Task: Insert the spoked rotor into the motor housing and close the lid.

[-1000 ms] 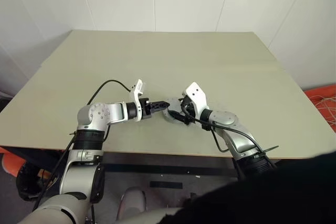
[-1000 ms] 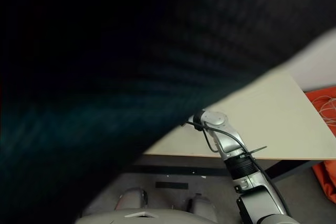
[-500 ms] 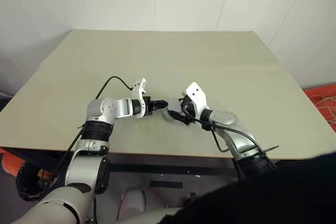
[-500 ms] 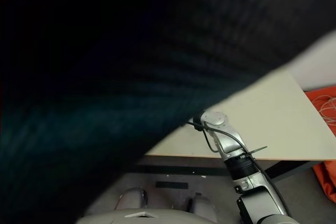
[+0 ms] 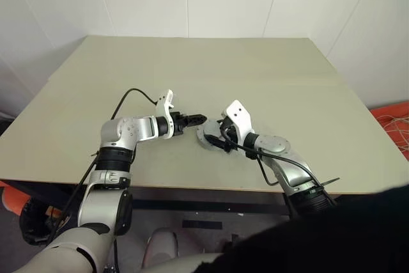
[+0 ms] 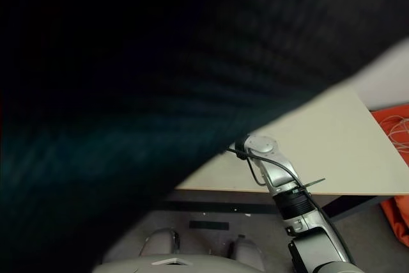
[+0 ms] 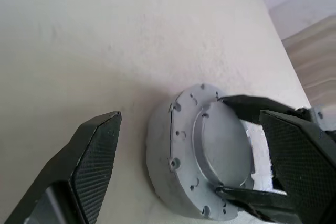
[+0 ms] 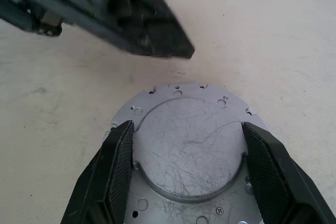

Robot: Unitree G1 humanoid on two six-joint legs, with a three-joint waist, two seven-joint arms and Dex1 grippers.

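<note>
The lid [image 7: 220, 150], a smooth silver disc with a raised centre and small holes round its rim, lies flat on the motor housing, on the table [image 5: 192, 68] near the front edge. My right gripper [image 8: 187, 127] is shut on it, one black finger on each side of the raised centre. Just left of the lid and a little farther back, my left gripper [image 5: 198, 119] is open and holds nothing. One of its fingers [image 8: 131, 19] hangs over the table just beyond the lid. The spoked rotor is hidden.
The beige table stretches bare behind and beside the arms, and its front edge is close behind both elbows. An orange thing with cables [image 5: 396, 123] lies on the floor past the right edge. A dark shape [image 6: 160, 94] blocks most of the right eye view.
My left gripper has opened wide and come off the lid's edge, moving slightly away across the table. The right gripper and the lid have stayed in place.
</note>
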